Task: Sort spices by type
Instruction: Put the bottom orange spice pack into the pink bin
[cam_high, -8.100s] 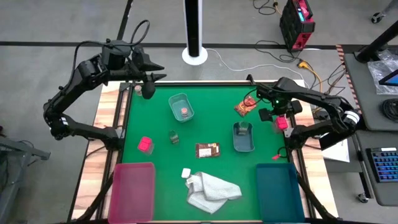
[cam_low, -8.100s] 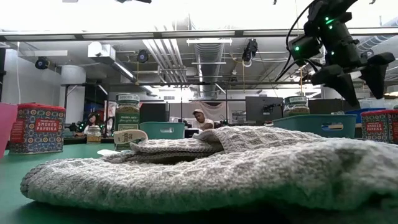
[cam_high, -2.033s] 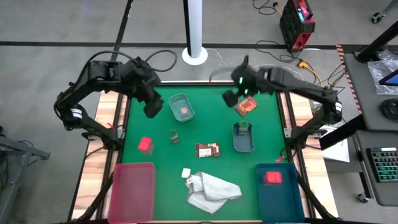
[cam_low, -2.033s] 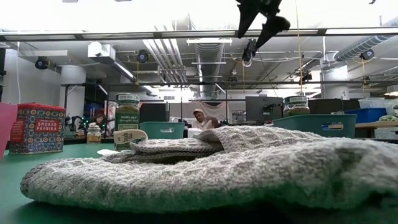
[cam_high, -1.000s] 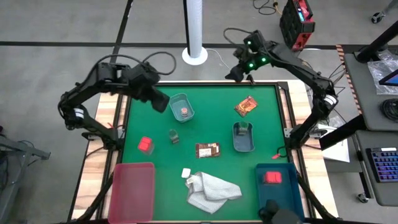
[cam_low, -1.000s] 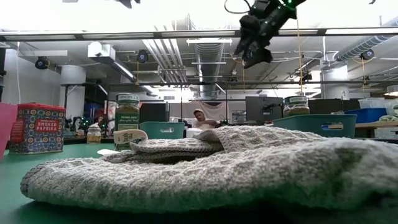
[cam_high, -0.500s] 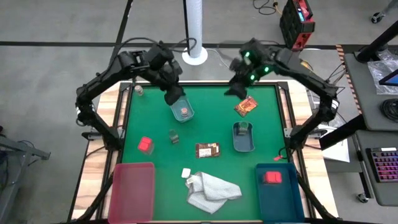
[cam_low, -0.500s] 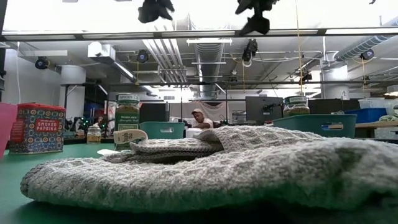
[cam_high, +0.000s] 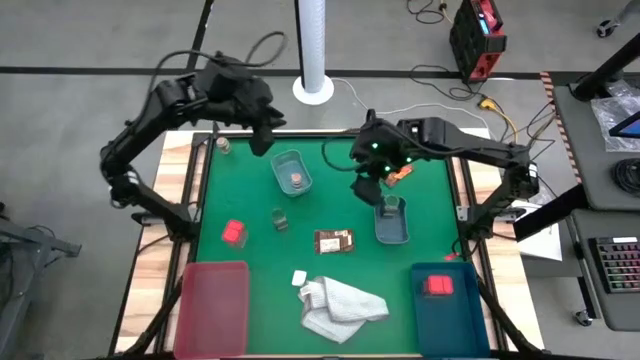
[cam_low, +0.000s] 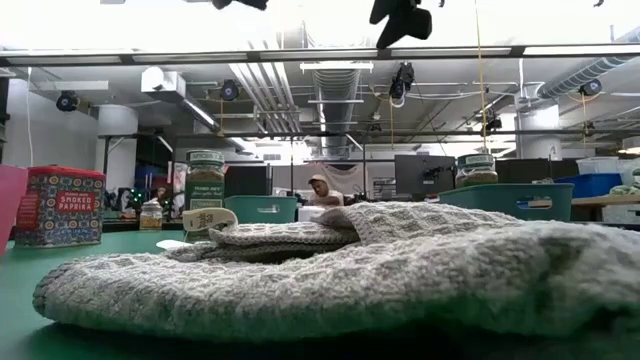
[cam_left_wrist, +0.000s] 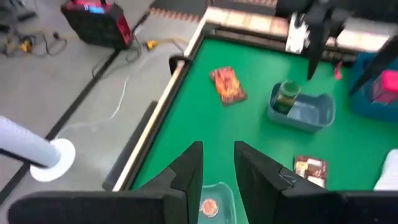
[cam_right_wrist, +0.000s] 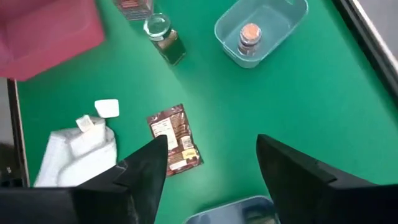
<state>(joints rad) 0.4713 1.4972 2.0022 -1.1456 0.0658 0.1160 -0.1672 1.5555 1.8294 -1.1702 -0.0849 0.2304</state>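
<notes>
Left gripper (cam_high: 262, 140): up in the air over the table's 11 o'clock edge, just beyond the small tray with the pink-topped jar; in its wrist view the two fingers (cam_left_wrist: 186, 171) stand a narrow gap apart with nothing between them.
Right gripper (cam_high: 363, 187): above the green mat (cam_high: 330, 215) toward 1 o'clock, near the red-orange packet; its wrist view shows the fingers (cam_right_wrist: 146, 168) spread wide and empty.
Pink-topped jar (cam_high: 297, 179): upright inside the small pale blue-green tray (cam_high: 284, 161) at about 11 o'clock.
Green-lidded jar (cam_high: 390, 204): standing in a second small blue-green tray (cam_high: 391, 230) at 3 o'clock from the table's middle.
Loose greenish jar (cam_high: 280, 220): on the bare mat toward 9 o'clock, between the red tin and the brown packet.
Red paprika tin (cam_high: 233, 233): on the mat at 9 o'clock, outside any bin.
Second red tin (cam_high: 437, 285): lying in the dark teal bin (cam_high: 450, 330) at 5 o'clock.
Red-orange packet (cam_high: 399, 172): flat on the mat at 1 o'clock, partly under the right arm.
Brown packet (cam_high: 333, 241): flat near the centre.
Pink bin (cam_high: 212, 305): at 7 o'clock, nothing visible in it.
Knitted cloth (cam_high: 342, 306): bunched at 6 o'clock, with a small white tag (cam_high: 298, 278) touching its edge.
Person (cam_low: 320, 190): seated far off in the room behind the table.
</notes>
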